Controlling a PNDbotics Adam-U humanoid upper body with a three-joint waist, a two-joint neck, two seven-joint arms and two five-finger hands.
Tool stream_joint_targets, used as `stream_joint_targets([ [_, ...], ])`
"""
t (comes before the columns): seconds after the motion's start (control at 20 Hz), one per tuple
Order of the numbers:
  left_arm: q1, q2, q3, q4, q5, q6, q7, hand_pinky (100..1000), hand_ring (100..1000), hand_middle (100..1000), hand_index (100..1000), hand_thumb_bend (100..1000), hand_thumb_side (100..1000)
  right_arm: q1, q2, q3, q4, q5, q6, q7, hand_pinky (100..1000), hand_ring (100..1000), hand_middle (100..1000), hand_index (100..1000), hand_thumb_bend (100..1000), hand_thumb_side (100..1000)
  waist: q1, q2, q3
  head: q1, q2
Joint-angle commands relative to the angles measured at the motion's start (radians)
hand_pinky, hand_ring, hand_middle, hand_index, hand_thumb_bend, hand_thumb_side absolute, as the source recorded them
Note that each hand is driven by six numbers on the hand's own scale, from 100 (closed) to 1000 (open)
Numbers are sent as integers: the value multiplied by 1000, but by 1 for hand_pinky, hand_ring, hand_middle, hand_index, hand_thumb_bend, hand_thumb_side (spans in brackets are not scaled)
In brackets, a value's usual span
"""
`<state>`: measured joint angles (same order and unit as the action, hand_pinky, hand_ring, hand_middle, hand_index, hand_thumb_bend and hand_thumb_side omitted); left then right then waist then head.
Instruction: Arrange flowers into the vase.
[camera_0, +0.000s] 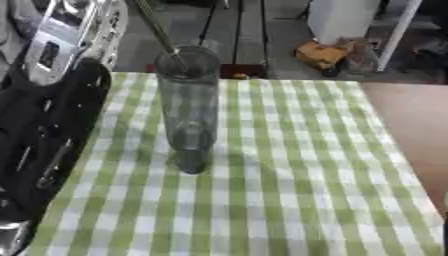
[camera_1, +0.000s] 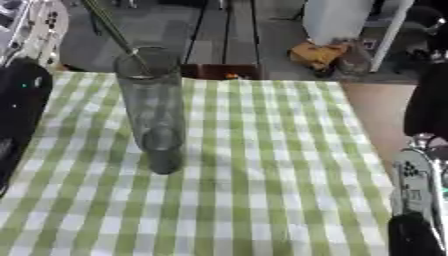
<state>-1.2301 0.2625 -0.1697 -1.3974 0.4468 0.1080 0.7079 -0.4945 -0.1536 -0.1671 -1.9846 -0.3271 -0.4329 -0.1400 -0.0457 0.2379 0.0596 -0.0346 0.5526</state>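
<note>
One thin stem (camera_0: 164, 37) already pokes into the tall glass vase (camera_0: 187, 107) on the green-checked cloth (camera_0: 289, 165), no blooms visible, more flowers prob. left; L arm (camera_0: 44, 130) & R arm (camera_1: 418, 200) at the edges, fingers can't tell.

Stem (camera_0: 162, 35) in vase (camera_0: 188, 110) on tablecloth (camera_0: 297, 165)

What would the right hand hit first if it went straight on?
Probably nothing: the right hand points away along the bare table, well right of the vase, though depth is unclear.

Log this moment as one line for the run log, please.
tall clear glass vase: upright on green-and-white checked cloth | thin stem: leaning in vase mouth | left arm: beside vase, hand unseen | right arm: at right edge
</note>
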Motion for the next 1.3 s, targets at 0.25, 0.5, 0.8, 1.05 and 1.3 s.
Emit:
stream_joint_targets([
  [0.25, -4, 8, -17, -27, 13, -37, -50, 100, 100, 100, 100, 100, 653, -20, -8, -9, -15, 5, -1, -6, 607, 725, 650, 739, 100, 900, -3, -5, -3, -10, -19],
  [0.5, 1, 4, -29, -25, 2, -57, -94, 100, 100, 100, 100, 100, 647, -22, -7, -10, -15, 6, -1, -7, 606, 726, 649, 739, 100, 898, -6, 4, -5, -5, -29],
  [0.8, 9, -2, -38, -8, -9, -57, -111, 100, 100, 100, 100, 100, 650, -23, -7, -12, -15, 8, 0, -9, 605, 727, 648, 738, 100, 891, -10, 12, -7, 5, -38],
  [1.05, 12, -9, -41, 12, -19, -65, -111, 100, 100, 100, 100, 100, 651, -23, -6, -13, -15, 9, 1, -9, 604, 728, 647, 738, 100, 884, -11, 19, -8, 10, -45],
  [1.3, 19, -13, -47, 42, -47, -77, -126, 100, 100, 100, 100, 100, 664, -25, -5, -15, -15, 10, 1, -10, 603, 728, 647, 738, 100, 882, -12, 24, -10, 10, -48],
])
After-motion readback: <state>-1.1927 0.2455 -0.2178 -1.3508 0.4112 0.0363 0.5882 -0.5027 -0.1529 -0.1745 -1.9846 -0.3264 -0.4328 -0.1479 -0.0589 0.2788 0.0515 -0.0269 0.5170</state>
